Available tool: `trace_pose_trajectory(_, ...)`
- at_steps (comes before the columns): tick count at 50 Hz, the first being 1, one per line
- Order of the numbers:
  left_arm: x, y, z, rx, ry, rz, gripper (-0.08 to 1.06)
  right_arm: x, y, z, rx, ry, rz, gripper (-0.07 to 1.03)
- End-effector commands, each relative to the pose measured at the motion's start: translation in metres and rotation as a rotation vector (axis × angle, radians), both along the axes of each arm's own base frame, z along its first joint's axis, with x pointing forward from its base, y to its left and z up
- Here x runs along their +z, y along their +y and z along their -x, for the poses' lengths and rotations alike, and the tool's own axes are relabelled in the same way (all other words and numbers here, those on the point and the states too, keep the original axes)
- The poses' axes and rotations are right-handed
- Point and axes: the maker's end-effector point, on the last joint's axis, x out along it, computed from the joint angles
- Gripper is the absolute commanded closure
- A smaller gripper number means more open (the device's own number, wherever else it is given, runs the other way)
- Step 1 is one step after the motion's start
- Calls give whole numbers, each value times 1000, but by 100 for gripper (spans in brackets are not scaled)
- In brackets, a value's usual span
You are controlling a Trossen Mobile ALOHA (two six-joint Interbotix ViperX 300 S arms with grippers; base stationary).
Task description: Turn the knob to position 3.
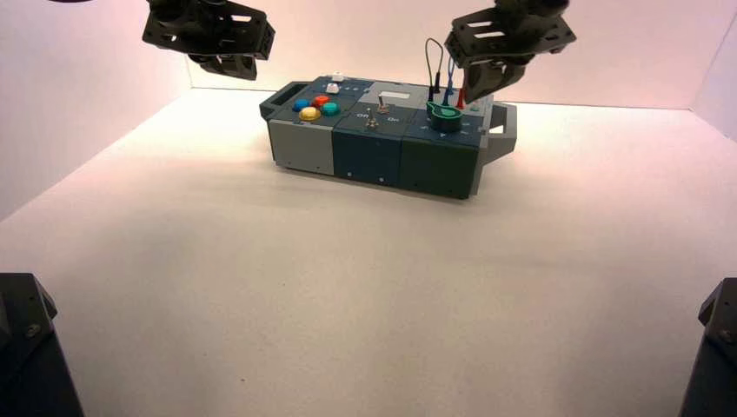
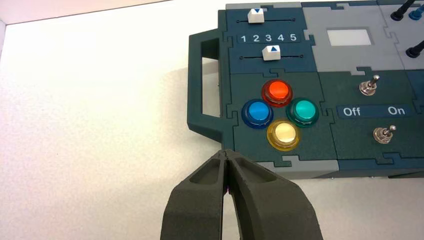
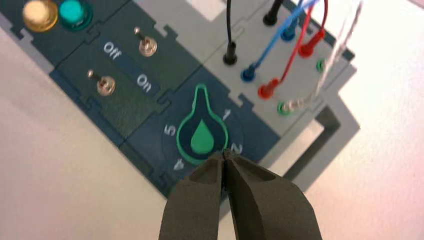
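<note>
The knob [image 3: 202,136] is a green teardrop on a dark round base at the right end of the box [image 1: 374,148]. In the right wrist view its pointed tip lies in the gap between the 5 and the 1. The 2 and 4 also show, while my fingers cover the place between them. My right gripper [image 3: 223,155] is shut and empty, with its tips at the knob's rim beside the 2. In the high view it hangs over the knob [image 1: 444,113]. My left gripper [image 2: 226,152] is shut and empty, raised off the box's left end.
Four round buttons [image 2: 278,113], two white sliders [image 2: 271,52] and two metal toggle switches [image 3: 106,86] fill the box's left and middle. Plugged wires [image 3: 280,50] rise just behind the knob. A handle [image 1: 502,130] sticks out at the box's right end.
</note>
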Motion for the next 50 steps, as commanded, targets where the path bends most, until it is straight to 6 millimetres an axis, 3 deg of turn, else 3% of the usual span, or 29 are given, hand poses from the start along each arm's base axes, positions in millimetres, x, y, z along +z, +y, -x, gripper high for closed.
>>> trace_pose_trajectory(1,15,-1,-6,-3,-44,8,101,15,9,-21,14,-52,-10,98)
trace_pose_trajectory(19,14,-1,-5,-3,-41,7,101,1,21,-52,34,-38,14,98)
trace_pose_trajectory(50,13,-1,-5,-2,-36,7,101,-8,30,-71,41,-29,22,98)
